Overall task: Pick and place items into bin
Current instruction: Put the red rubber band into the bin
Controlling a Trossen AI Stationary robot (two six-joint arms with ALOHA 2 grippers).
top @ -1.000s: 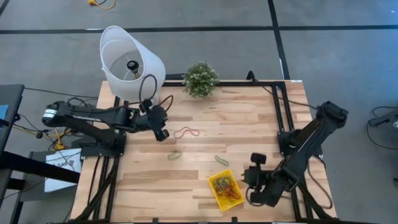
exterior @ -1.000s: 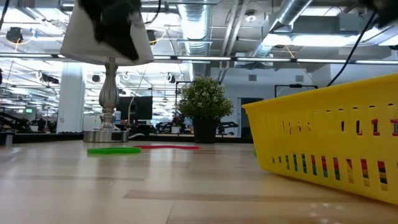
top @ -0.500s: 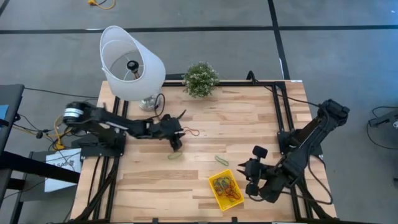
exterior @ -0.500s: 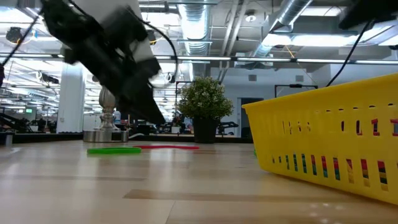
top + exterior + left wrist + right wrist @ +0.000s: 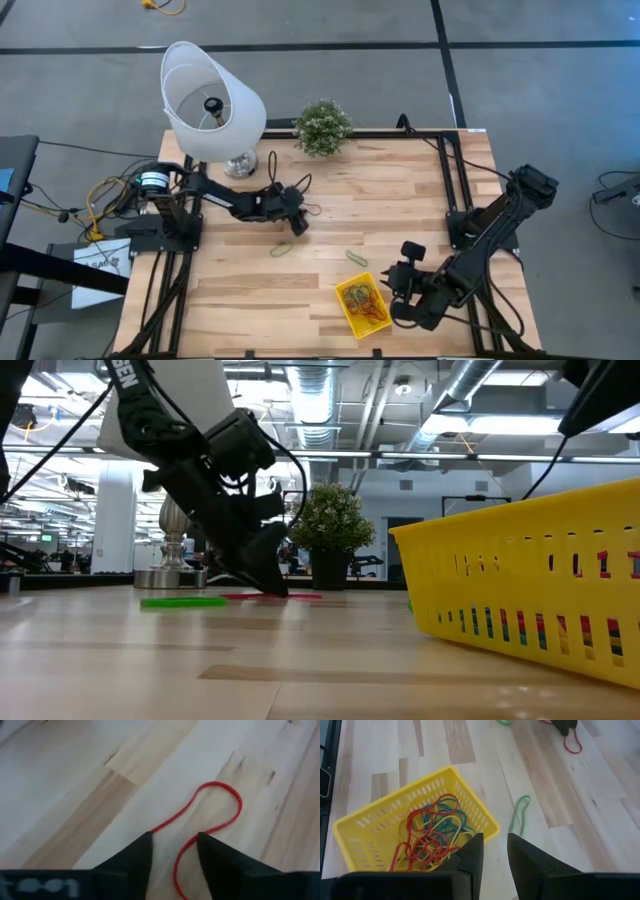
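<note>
Desk: pale wooden planks (image 5: 400,190), white lampshade (image 5: 210,100) at the far edge.
Left gripper: (image 5: 174,851) fingers apart, low over the red loop (image 5: 220,810), straddling its near end.
Right gripper: (image 5: 495,851) fingers parted, empty, raised beside the bin (image 5: 380,825).
Bin: yellow, already holding tangled loops.
Loose loops: two green (image 5: 281,249) (image 5: 356,257), between the arms.
Handling: probably light, limp, flat-lying; pinch one strand low at the desk.

A white lampshade (image 5: 212,101) is seen at the counter's (image 5: 400,190) ten o'clock corner — a small potted plant (image 5: 322,127) is set at twelve o'clock.
</note>
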